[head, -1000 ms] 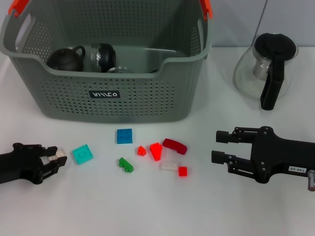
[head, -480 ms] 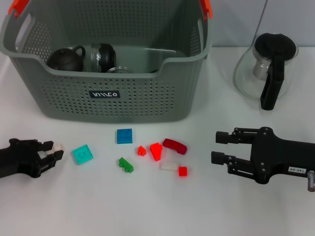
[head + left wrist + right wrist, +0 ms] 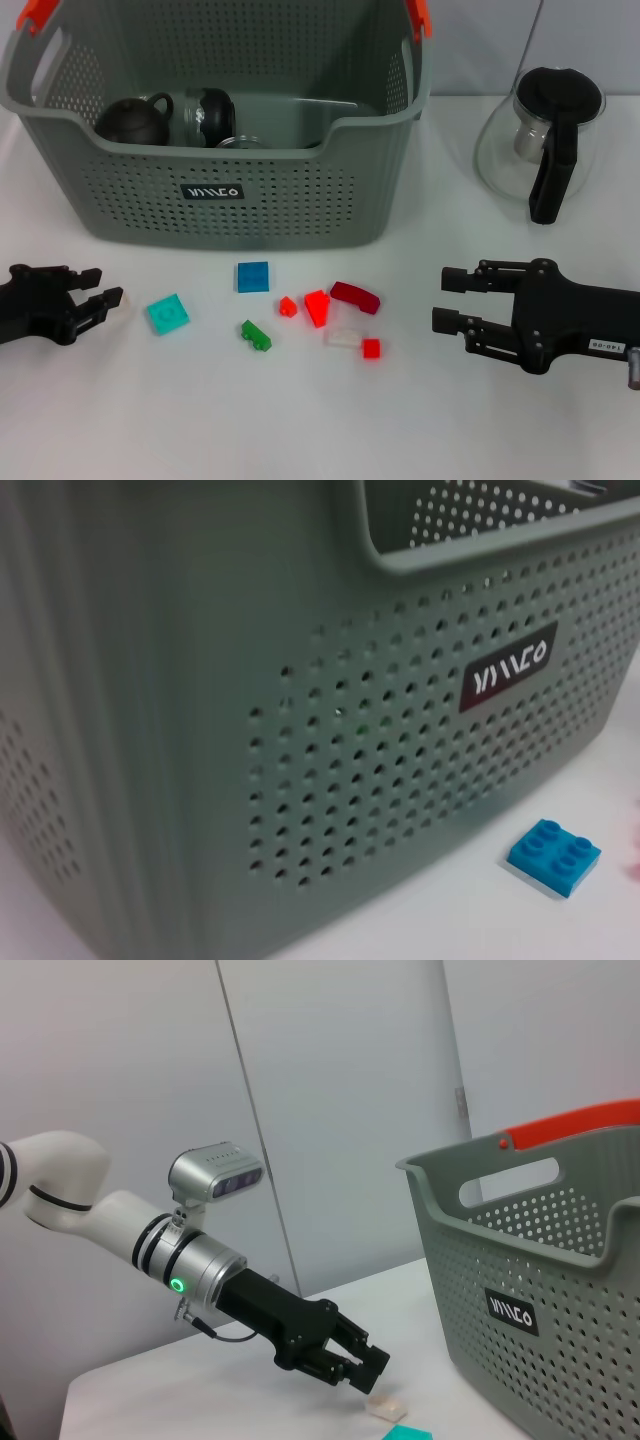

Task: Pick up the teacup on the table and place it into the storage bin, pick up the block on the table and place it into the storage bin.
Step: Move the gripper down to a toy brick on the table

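Storage bin (image 3: 230,190): grey perforated plastic, far rim cut off, dark teapot (image 3: 133,120) half hidden inside. Left gripper (image 3: 95,298) near table's left edge, fingers slightly parted, empty; whitish block (image 3: 385,1406) just below. Right gripper (image 3: 448,300) partly open, empty. Eight blocks (image 3: 252,276) visible before bin.

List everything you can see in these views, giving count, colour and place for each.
storage bin: 1, grey with orange clips, back of table
teapot: 1, dark, inside the bin
other glassware: count unclear, beside the teapot
glass pot: 1, clear with black handle, back right
small blocks: 8, blue, teal, green, dark red, three red-orange, one clear, in front of the bin
pale block: 1, whitish, on the table by the left gripper's fingertips
table: 1, white
left gripper: black, front left, fingers open
right gripper: black, front right, fingers open
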Robot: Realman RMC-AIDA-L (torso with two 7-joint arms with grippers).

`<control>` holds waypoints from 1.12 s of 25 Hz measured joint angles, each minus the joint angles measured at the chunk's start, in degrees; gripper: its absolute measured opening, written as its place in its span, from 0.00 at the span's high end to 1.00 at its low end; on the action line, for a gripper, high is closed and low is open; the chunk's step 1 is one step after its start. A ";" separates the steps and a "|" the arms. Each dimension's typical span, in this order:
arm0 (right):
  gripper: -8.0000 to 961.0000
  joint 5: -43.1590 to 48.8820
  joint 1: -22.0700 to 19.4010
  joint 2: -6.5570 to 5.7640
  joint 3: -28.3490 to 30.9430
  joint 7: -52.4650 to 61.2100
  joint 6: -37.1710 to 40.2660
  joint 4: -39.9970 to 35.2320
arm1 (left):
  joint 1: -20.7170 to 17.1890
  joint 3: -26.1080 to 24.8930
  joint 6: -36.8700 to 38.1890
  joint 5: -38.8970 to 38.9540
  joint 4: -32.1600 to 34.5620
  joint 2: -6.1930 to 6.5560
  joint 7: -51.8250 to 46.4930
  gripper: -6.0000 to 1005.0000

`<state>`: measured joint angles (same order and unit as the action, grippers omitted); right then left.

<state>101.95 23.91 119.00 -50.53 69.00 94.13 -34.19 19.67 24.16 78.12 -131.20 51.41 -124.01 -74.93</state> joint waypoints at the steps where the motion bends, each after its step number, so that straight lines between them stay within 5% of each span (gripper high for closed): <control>1: 0.45 0.00 0.04 0.00 -0.04 0.00 -0.04 0.00 | 0.00 0.00 0.01 0.08 0.11 0.00 0.61 0.63; 21: 0.45 0.00 0.60 0.07 -0.01 0.00 0.09 0.00 | 1.02 0.80 -0.88 -1.28 -1.23 0.31 4.35 0.63; 28: 0.45 0.00 0.60 0.09 -0.12 0.00 0.06 0.00 | 1.07 0.85 -3.65 -2.00 -2.27 0.06 4.66 0.55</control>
<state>101.95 24.51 119.09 -50.65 69.00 94.20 -34.19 20.74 25.01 74.47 -133.20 49.14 -123.95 -70.27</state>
